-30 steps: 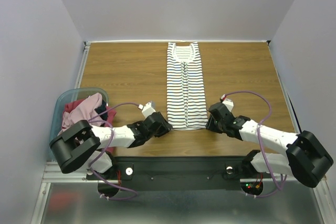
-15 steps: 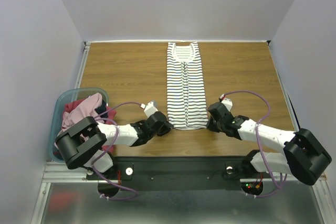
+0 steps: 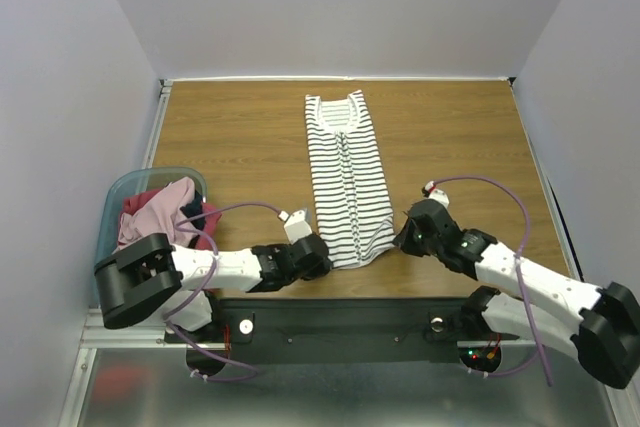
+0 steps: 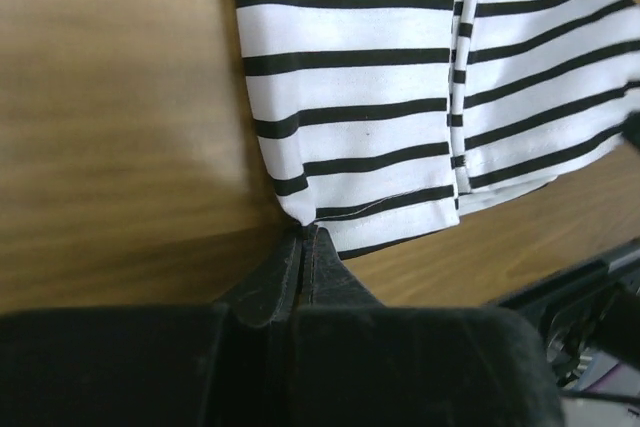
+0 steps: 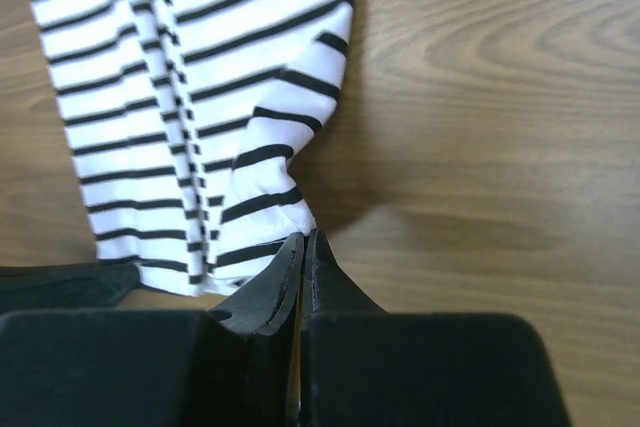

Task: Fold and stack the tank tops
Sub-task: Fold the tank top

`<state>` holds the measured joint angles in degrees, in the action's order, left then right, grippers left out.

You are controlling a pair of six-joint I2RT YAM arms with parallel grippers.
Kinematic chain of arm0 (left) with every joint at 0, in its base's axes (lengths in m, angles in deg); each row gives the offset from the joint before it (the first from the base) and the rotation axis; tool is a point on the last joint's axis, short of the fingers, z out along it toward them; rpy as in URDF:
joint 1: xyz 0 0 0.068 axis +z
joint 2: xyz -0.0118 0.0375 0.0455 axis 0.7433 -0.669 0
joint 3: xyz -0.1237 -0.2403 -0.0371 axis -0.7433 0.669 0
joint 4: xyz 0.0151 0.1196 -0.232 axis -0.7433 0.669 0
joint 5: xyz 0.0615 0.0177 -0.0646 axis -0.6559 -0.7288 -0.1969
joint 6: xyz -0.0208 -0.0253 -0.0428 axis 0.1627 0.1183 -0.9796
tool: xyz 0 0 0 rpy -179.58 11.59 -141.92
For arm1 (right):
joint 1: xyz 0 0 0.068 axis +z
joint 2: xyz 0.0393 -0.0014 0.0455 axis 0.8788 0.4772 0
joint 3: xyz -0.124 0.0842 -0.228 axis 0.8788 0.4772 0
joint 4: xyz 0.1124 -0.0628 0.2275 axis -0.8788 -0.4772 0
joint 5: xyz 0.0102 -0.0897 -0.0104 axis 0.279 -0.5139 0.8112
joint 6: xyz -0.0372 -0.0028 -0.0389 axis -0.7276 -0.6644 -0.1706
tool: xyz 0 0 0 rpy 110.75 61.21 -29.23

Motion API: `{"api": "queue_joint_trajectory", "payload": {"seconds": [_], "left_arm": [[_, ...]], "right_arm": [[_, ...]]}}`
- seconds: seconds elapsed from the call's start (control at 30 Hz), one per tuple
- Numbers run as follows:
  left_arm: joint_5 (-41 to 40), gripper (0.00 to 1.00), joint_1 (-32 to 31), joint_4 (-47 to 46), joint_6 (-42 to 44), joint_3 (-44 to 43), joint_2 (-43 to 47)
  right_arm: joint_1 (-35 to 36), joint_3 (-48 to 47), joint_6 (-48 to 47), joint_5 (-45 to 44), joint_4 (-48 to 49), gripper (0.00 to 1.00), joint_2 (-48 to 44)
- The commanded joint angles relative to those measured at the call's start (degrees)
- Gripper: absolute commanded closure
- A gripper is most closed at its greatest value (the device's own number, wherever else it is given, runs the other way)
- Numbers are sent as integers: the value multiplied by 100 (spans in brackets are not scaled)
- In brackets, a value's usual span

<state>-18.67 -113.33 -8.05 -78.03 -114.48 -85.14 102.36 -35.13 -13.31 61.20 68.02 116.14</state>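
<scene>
Striped tank top (image 3: 347, 179), frame centre, flat on tabletop (image 3: 230, 137); left hand (image 3: 320, 259) and right hand (image 3: 402, 239) pinched closed on its lower corners.

Left arm (image 3: 215, 265) and right arm (image 3: 520, 272): white tubular links joined by bulky black joint housings. A thin lavender cable (image 3: 237, 208) runs along each arm. Black base rail (image 3: 340, 322) carries small red and green lights (image 3: 482, 355) at its right end. Left gripper (image 4: 303, 245) and right gripper (image 5: 303, 247): matte black fingers tapering to narrow tips.
</scene>
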Motion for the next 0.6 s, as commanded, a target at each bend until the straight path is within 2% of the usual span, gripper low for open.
{"api": "queue_joint_trajectory", "payload": {"seconds": [0.0,0.13,0.3,0.57], "left_arm": [[19,100,-691,1621,-526,297,287],[-69,100,-1201,2113,-886,131,603],[-183,100,-1519,2667,-1090,-221,885],[-763,100,-1335,3133,-1002,-696,1404]], "right_arm": [[203,51,127,146,-897,100,-825],[396,-2,277,339,-1451,100,-1430],[563,-203,427,437,-1821,100,-1784],[563,-739,199,68,-1331,100,-1161]]}}
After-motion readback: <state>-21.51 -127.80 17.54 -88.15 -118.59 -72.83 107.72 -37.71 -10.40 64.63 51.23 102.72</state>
